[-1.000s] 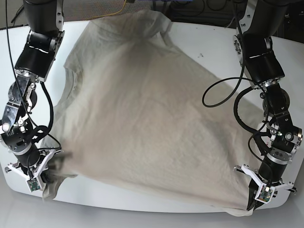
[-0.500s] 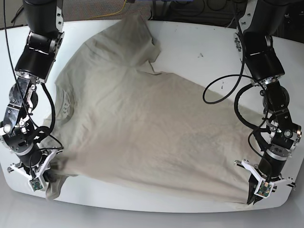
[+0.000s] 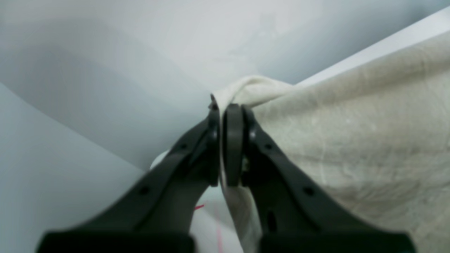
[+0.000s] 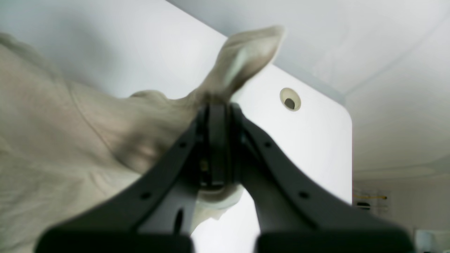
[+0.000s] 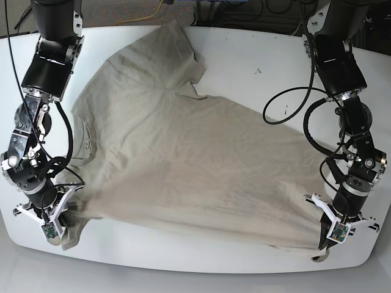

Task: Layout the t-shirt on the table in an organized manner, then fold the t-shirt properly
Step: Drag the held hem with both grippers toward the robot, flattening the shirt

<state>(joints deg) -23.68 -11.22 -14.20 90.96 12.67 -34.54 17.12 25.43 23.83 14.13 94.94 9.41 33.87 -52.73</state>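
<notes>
The beige-grey t-shirt (image 5: 183,152) lies spread and wrinkled over most of the white table (image 5: 256,55), one sleeve reaching the far edge. In the base view my left gripper (image 5: 327,242) sits at the front right corner, shut on the shirt's hem corner. The left wrist view shows its jaws (image 3: 225,109) pinched on a fold of the t-shirt (image 3: 351,140). My right gripper (image 5: 57,229) is at the front left corner, shut on bunched cloth. Seen from the right wrist, a flap of t-shirt (image 4: 242,59) sticks out past the closed right gripper (image 4: 217,109).
A round grommet hole (image 4: 290,99) lies near the table's rounded corner beyond the right gripper. Red tape (image 3: 199,207) shows under the left gripper. Black cables (image 5: 287,113) loop from the left arm over the table. Both grippers are close to the front edge.
The billowed shirt has sunk and flattened onto the table, its far edge and sleeve settling. Both grippers kept their hold at the front corners and shifted only slightly.
</notes>
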